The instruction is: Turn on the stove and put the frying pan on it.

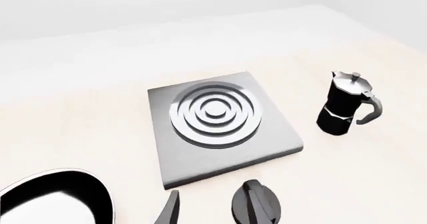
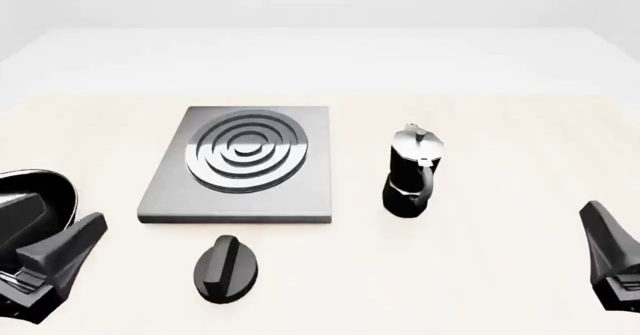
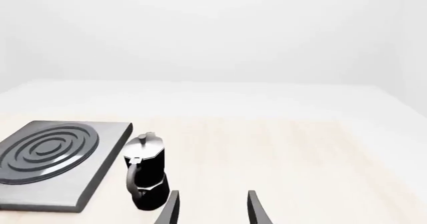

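Pale table (image 2: 500, 275) holds stove (image 2: 240, 166), knob (image 2: 227, 269), frying pan (image 2: 50, 192).

The frying pan (image 2: 35, 200) is cut off by the front view's left edge, its handle out of sight, partly behind the left gripper (image 2: 45, 264); the right gripper (image 2: 612, 256) is clipped at the right edge, fingertip gap unreadable there

grey stove (image 2: 300, 192) with silver concentric rings, black ridged knob (image 2: 226, 269), glossy black frying pan (image 2: 40, 192), black moka pot (image 2: 410, 177)
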Tool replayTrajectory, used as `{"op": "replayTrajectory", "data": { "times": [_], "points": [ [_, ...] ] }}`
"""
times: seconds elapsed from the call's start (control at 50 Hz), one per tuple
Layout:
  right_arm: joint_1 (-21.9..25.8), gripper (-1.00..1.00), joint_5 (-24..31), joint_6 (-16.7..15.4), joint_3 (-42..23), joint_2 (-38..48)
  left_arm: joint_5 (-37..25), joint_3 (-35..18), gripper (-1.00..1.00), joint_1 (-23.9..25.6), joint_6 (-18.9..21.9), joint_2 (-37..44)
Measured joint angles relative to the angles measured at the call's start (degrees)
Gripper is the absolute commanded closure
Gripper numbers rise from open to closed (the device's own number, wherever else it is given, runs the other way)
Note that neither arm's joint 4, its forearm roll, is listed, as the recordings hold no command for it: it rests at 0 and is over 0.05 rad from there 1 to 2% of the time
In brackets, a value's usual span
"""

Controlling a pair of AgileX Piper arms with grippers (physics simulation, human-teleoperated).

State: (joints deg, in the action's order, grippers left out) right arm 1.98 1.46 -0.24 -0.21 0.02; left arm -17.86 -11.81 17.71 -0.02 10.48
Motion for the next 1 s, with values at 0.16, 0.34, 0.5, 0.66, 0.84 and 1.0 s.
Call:
{"op": "replayTrajectory", "data": {
  "times": [0.16, 0.34, 0.5, 0.66, 0.84, 1.0],
  "points": [
    [0.3, -1.00, 0.2, 0.0, 0.0, 0.0, -2.2, -1.4, -1.00, 4.6, -1.7, 3.9],
    [0.5, -1.00, 0.4, 0.2, -0.1, 0.0, -2.0, -1.2, -1.00, 9.5, -3.9, 8.7],
    [0.5, -1.00, 0.6, 0.4, -0.3, 0.0, 0.6, 0.1, -1.00, 12.3, -5.7, 13.1],
    [0.5, -1.00, 0.7, 0.6, -0.5, 0.0, 4.4, 2.0, -1.00, 14.3, -7.0, 17.2],
    [0.5, -1.00, 0.7, 1.0, -0.5, 0.0, 10.7, 4.2, -1.00, 15.9, -7.9, 23.3],
    [0.4, -1.00, 0.9, 1.2, -0.7, 0.0, 17.5, 6.1, -1.00, 16.7, -8.5, 29.7]
  ]
}}
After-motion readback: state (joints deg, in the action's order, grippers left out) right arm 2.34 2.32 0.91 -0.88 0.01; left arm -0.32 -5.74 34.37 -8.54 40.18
